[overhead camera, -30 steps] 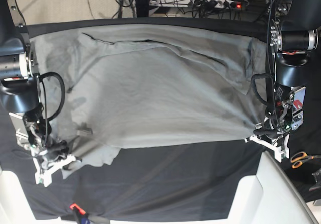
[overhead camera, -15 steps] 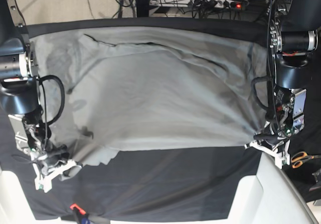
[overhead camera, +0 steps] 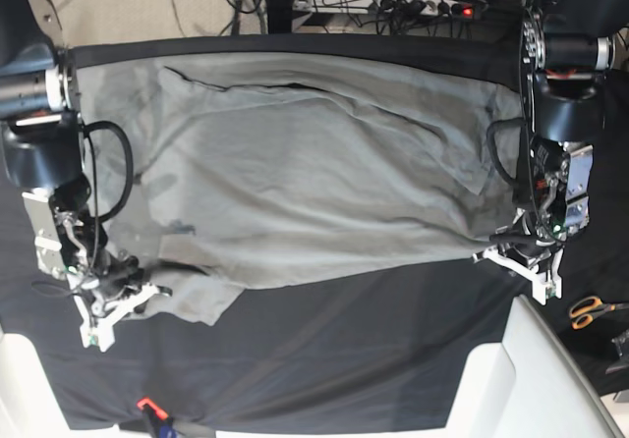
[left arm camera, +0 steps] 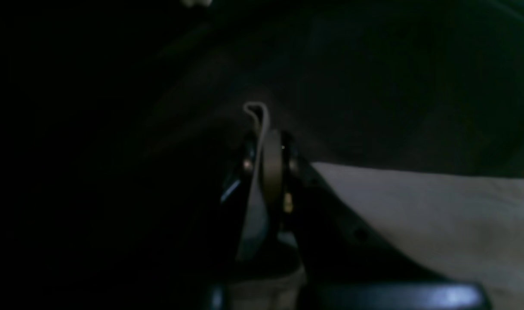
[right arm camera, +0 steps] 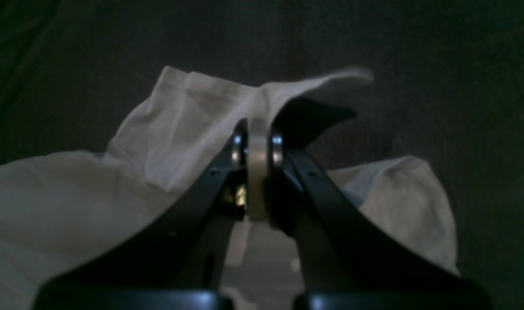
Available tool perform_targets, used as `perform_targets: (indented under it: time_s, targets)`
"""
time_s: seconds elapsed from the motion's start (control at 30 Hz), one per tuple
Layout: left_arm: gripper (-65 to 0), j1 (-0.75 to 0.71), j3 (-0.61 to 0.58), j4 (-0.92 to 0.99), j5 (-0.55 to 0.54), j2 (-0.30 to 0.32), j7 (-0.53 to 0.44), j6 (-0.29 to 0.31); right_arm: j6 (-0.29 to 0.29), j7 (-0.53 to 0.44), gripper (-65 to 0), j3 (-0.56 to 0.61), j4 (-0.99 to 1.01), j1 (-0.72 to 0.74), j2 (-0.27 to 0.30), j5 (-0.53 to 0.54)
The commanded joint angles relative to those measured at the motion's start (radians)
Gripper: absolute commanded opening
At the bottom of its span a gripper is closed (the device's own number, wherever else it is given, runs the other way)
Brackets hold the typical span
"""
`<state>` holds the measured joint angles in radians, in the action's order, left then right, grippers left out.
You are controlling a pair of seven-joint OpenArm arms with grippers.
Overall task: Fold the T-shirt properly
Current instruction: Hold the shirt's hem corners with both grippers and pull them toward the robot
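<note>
The T-shirt [overhead camera: 295,173] lies spread across the black table cloth [overhead camera: 324,359], covering most of its far half, with one long near edge running from left to right. Both arms work that near edge from opposite ends. The right gripper [overhead camera: 118,301], at the scene's near left, is clamped on a bunched corner of the T-shirt; the right wrist view shows its jaws pressed together with a thin band of pale fabric pinched between them and loose cloth puffed up on either side. The left gripper [overhead camera: 519,261], at the near right, is likewise closed on the opposite corner; its wrist view is dark, yet a narrow loop of fabric sticks up from between the shut jaws. Holding the two corners at once seems meant to keep the near edge taut, so the cloth can be carried as one straight line. Creases fan out from each pinched corner, which suggests tension across the fabric. A pair of scissors [overhead camera: 590,310] lies off to the far right of the cloth.
</note>
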<state>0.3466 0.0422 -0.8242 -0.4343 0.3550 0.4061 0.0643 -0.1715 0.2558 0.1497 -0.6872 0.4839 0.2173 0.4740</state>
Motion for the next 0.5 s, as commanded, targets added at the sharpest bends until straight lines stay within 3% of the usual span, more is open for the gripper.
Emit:
perform_targets:
  time_s: [0.0, 0.2, 0.47]
  targets:
    - [-65.0, 0.009, 0.003, -0.027, -0.004, 0.016, -0.013, 0.002, 0.005, 0.000, -65.0, -0.006, -0.055, 0.006, 0.014, 0.010]
    - [-65.0, -0.040, 0.003, -0.047, -0.004, 0.019, -0.013, 0.004, 0.043, 0.093, -65.0, -0.008, -0.225, -0.087, 0.015, 0.012]
    - [-65.0, -0.063, 0.002, -0.050, -0.004, 0.051, -0.013, 0.009, 0.085, 0.121, -65.0, -0.008, -0.309, -0.155, 0.037, 0.012]
